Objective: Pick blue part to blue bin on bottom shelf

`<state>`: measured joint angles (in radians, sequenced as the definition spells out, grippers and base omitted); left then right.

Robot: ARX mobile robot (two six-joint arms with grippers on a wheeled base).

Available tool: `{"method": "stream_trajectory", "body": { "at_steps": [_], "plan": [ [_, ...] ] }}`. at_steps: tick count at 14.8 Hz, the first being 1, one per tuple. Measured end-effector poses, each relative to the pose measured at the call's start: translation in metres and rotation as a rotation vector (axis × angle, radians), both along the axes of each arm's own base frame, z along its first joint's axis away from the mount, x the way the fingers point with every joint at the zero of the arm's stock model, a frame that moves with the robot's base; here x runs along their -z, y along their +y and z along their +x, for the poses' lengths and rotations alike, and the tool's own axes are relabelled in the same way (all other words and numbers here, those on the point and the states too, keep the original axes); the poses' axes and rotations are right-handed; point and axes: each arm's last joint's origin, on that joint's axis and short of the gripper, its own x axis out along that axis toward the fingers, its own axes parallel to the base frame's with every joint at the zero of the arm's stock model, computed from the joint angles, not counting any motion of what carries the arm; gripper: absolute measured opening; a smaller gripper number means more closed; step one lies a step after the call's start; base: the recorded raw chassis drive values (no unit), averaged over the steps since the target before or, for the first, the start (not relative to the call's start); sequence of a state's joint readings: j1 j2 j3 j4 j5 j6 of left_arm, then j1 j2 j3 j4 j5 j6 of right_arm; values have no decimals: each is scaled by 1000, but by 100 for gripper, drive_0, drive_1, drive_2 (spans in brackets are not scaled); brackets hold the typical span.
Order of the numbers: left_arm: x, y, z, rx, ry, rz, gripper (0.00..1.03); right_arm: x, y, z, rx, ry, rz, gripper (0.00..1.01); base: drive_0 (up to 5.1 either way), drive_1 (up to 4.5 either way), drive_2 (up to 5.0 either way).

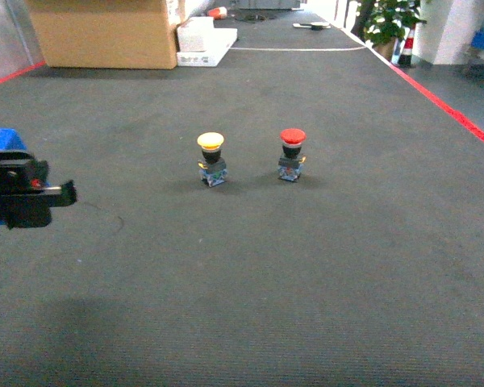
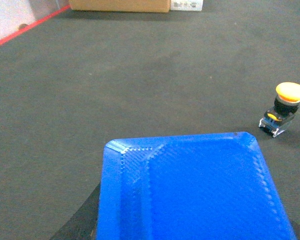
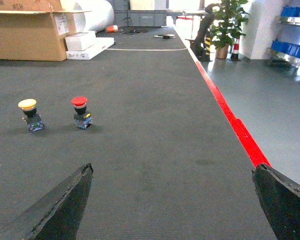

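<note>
Left gripper (image 1: 60, 193) has hold of blue part, that blue thing (image 2: 190, 195) by its camera, with right gripper (image 3: 172, 170) wide open, empty; likely light, hard, slippery on top, so best pinched low.

Left wrist view: blue part held in my fingers above dark mat.
My camera shows a textured blue surface (image 2: 195, 192) filling the lower frame; a yellow-capped button (image 2: 285, 108) at right; a cardboard box (image 2: 120, 5) at top.
</note>
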<state>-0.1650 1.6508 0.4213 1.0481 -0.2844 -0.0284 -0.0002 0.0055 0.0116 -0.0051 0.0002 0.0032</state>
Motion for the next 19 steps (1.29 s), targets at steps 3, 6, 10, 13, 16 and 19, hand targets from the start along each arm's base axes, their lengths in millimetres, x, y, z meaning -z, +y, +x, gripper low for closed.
{"method": "stream_trajectory", "body": {
  "at_steps": [3,6,10,13,16,19],
  "plan": [
    [-28,-5,-70,-23,-42,-1,44,0,0,0,0,0,0,98,0,0,0],
    [-57,-6,-122,-40,-138,-9,44,0,0,0,0,0,0,98,0,0,0],
    [-65,0,-169,-69,-183,-51,44,0,0,0,0,0,0,98,0,0,0],
    [-64,2,-169,-86,-185,-52,44,0,0,0,0,0,0,98,0,0,0],
    [-65,1,-169,-86,-187,-54,44,0,0,0,0,0,0,98,0,0,0],
    [-64,1,-169,-86,-184,-53,44,0,0,0,0,-2,0,98,7,-422,436]
  ]
}}
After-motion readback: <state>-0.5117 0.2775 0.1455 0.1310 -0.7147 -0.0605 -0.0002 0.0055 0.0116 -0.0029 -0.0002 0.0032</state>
